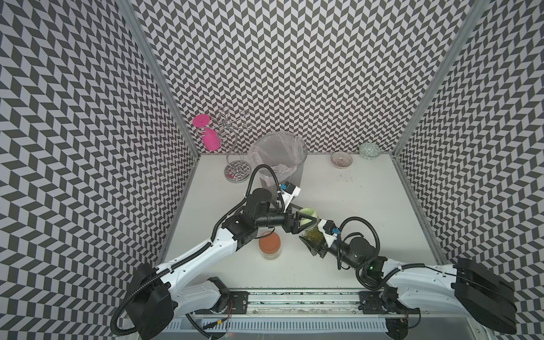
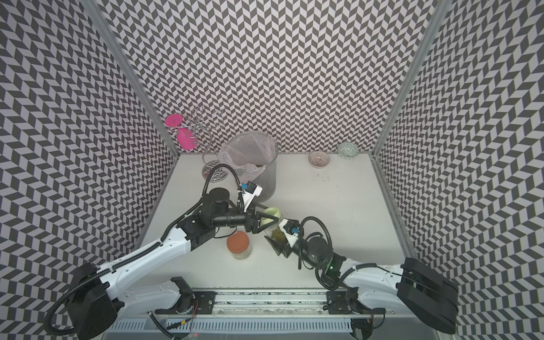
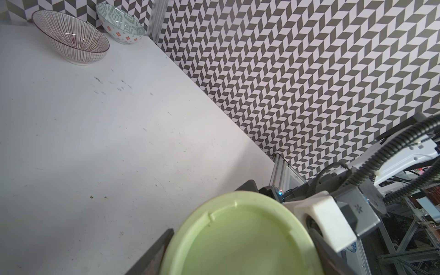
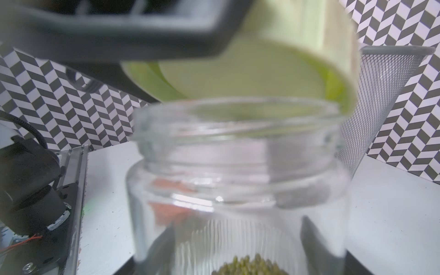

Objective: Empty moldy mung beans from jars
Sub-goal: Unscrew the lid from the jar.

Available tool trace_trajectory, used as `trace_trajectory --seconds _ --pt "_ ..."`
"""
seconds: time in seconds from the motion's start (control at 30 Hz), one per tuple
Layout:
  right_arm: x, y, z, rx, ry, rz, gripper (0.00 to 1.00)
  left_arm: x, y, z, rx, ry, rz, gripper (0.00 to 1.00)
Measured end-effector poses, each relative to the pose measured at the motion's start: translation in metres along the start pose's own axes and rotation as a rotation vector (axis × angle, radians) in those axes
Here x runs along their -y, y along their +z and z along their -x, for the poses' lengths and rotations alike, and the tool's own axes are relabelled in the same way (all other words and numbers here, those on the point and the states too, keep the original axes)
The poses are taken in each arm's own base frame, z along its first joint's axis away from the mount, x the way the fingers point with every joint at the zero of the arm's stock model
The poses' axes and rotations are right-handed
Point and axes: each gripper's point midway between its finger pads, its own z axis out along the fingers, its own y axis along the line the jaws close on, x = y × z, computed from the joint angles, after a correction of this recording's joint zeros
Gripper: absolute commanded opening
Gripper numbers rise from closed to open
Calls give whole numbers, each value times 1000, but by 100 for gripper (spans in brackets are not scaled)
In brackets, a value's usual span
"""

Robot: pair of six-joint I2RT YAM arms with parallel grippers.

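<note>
Left hand (image 1: 309, 220) grasps green lid (image 3: 238, 240) tilted over jar (image 4: 238, 171); right hand (image 1: 314, 239) grasps jar holding mung beans (image 4: 250, 266).

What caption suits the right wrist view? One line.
Pale green lid tilted over the open jar, mung beans at its bottom.

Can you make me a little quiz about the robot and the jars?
1. True or false: the orange-lidded jar is open.
2. What does the left pincer hold? A: a spoon. B: the green lid. C: a sponge.
3. Fill the gap: the right pincer holds the glass jar, and inside it are ___.

Key: 1 false, its lid is on. 2 B. 3 mung beans.
</note>
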Motion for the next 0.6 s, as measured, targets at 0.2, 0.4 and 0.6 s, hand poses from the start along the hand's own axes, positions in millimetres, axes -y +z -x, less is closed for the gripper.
trace_trajectory --seconds 0.2,0.4,0.6 --pt "2 0 4 14 -9 -29 57 0 -5 3 8 -52 41 25" --pt "2 0 12 50 -40 -36 57 -28 -18 18 92 -129 189 25" --pt "-11 -3 34 146 -70 35 56 -53 -25 26 144 -186 290 25"
